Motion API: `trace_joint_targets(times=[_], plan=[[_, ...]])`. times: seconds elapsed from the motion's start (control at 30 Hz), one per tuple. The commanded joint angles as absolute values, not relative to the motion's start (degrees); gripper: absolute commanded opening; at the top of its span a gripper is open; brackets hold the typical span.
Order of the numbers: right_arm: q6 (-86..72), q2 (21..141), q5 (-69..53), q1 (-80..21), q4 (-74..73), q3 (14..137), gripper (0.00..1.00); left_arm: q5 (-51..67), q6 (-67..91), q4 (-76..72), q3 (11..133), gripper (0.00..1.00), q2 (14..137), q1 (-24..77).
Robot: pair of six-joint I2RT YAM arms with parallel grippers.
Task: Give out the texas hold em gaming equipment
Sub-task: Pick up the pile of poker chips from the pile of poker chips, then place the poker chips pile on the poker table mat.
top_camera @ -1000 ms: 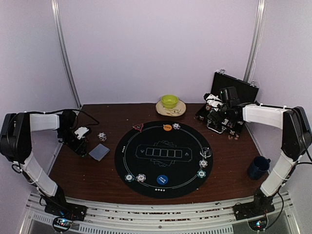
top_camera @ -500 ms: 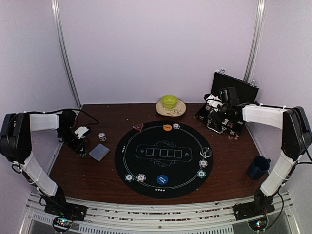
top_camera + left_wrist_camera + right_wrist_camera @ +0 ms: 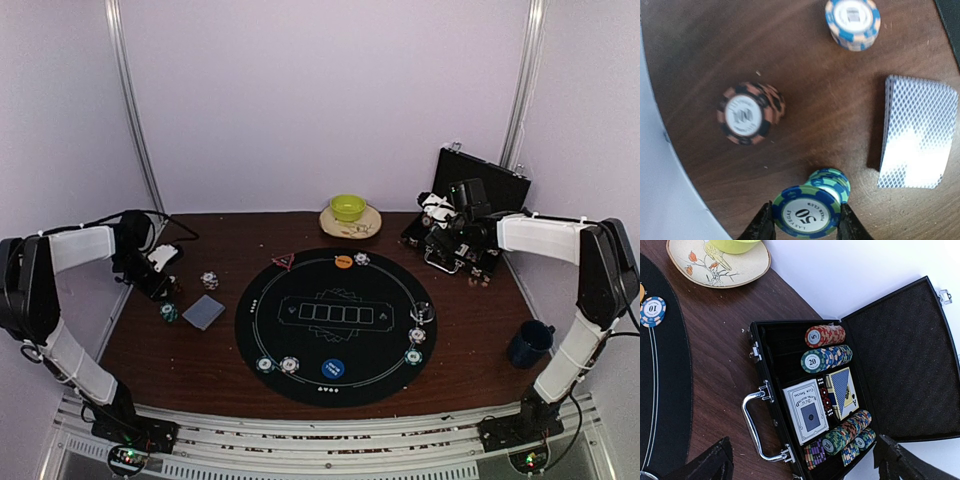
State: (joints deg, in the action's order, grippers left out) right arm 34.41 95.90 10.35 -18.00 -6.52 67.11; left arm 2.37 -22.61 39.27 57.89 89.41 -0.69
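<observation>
The green and blue chip (image 3: 805,210) marked 50 is being pinched by its edges in the left claw (image 3: 807,229). The two fingers are being pressed tight on both sides of it. More green chips (image 3: 834,181) are lying just under it on the brown table (image 3: 805,90), near the deck of cards (image 3: 917,132). A pink and black pile (image 3: 750,114) and a blue and white pile (image 3: 852,22) are sitting apart from it. The right claw (image 3: 805,467) is being held wide, with nothing in it, over the open case (image 3: 910,355) of chips and cards.

It looks like this chip is being taken to a seat on the round black mat (image 3: 300,345). A firm squeeze is being called for here, because a thin round chip can be flipped out easily. The chip is best carried high over the cards, so that the deck is not being bumped. It should be laid flat on the mat before the fingers are being opened.
</observation>
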Motion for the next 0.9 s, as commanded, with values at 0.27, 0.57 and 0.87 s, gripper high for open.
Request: trace_joint_targets(times=[0.27,0.57,0.87], plan=[[32.82,96.77,10.98,-17.98,-4.57,66.52,1.0,2.38,-19.94,43.85,74.15,0.16,92.9,17.99],[32.15,97.84,10.79,-15.72,-4.75,66.77,1.0,6.41,-19.72,46.82,101.4,0.16,115.06,36.9],[32.67,98.18,11.86,-15.27,-4.52,66.7,1.0,8.03,-17.24,47.06,133.19,0.17,140.24,44.46]])
